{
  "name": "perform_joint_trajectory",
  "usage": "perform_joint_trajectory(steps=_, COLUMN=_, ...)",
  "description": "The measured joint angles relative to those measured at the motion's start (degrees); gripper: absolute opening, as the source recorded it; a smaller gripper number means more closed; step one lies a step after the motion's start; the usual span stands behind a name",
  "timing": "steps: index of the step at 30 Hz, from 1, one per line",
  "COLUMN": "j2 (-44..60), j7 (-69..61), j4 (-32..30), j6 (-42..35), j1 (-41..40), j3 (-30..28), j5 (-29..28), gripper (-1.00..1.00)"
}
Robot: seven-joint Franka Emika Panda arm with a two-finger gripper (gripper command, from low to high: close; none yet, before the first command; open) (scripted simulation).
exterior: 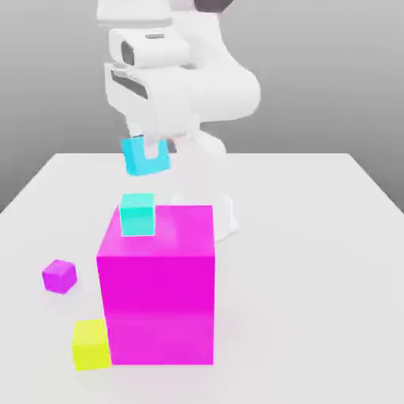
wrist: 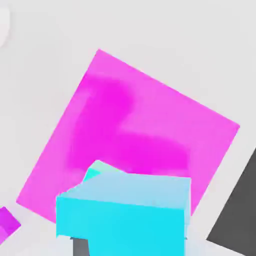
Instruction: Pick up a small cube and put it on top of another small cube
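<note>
- Presently, tool [exterior: 147,147] clamped on cyan cube [exterior: 146,157], tilted, airborne above turquoise cube [exterior: 137,213].
- Turquoise cube sits on magenta cube [exterior: 158,292]; purple cube [exterior: 59,275], yellow cube [exterior: 91,344] on tabletop [exterior: 316,260].

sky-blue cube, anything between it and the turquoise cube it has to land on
Nothing visible. The sky-blue cube hangs held in the gripper above the turquoise cube, which sits on the big magenta cube; only open air separates them.

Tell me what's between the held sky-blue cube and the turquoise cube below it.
Nothing: in the exterior view the sky-blue cube, shut in the gripper, hangs over the turquoise cube with only bare air between.
</note>
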Motion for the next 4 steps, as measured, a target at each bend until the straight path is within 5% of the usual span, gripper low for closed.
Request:
perform_joint_trajectory(steps=1, j2=0.74, j7=-0.06, j4=-1.48, j6=2.23, j1=-0.14, j3=-0.59, j5=-0.41, gripper=-1.00)
perform_joint_trajectory(steps=2, j2=1.42, j7=-0.08, j4=-2.76, j6=4.21, j1=-0.21, j3=-1.08, j5=-0.74, gripper=1.00)
perform_joint_trajectory(steps=4, j2=1.42, j7=-0.07, j4=-2.76, j6=4.20, j1=-0.21, j3=-1.08, j5=-0.76, gripper=1.00)
